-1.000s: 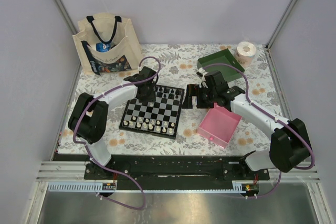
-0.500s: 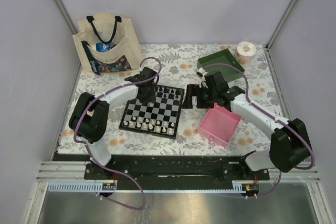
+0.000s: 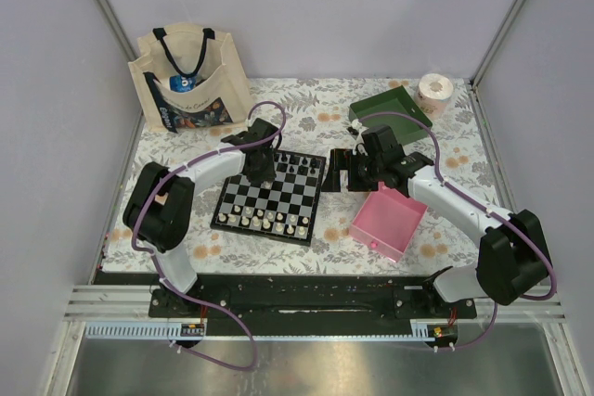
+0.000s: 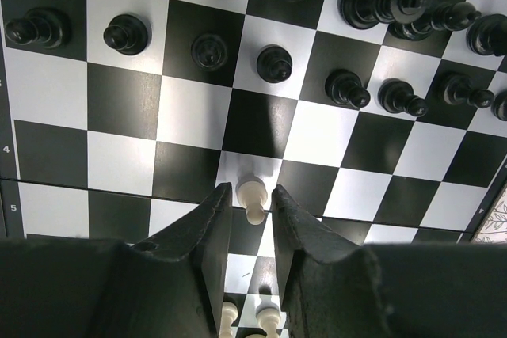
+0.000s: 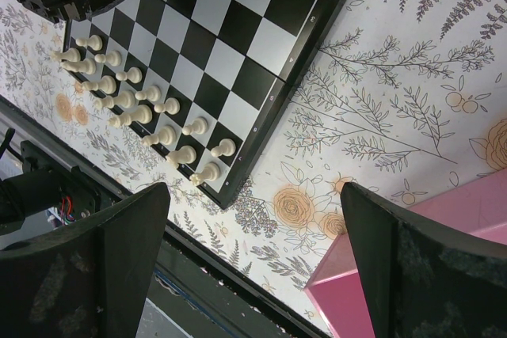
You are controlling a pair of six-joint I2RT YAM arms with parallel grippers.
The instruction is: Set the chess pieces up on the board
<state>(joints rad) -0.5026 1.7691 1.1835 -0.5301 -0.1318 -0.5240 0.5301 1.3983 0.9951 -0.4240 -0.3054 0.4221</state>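
Nearest us, the white pieces (image 3: 269, 221) stand in two rows on the board (image 3: 243, 194). Farther in, the left gripper (image 4: 252, 192) has its fingers close on both sides of one white pawn (image 4: 252, 197), with a thin gap each side. The black pieces (image 4: 274, 63) stand at the far end. The right gripper (image 5: 255, 195) is wide open and holds nothing. It hangs beside the board, near the pink tray (image 5: 444, 219).

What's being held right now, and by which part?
Nothing yet: the left gripper flanks a white pawn, gaps showing; the right gripper is open, empty.

Tote bag (image 3: 190, 81), green tray (image 3: 394, 99), pink tray (image 3: 392, 218), paper roll (image 3: 434, 92).
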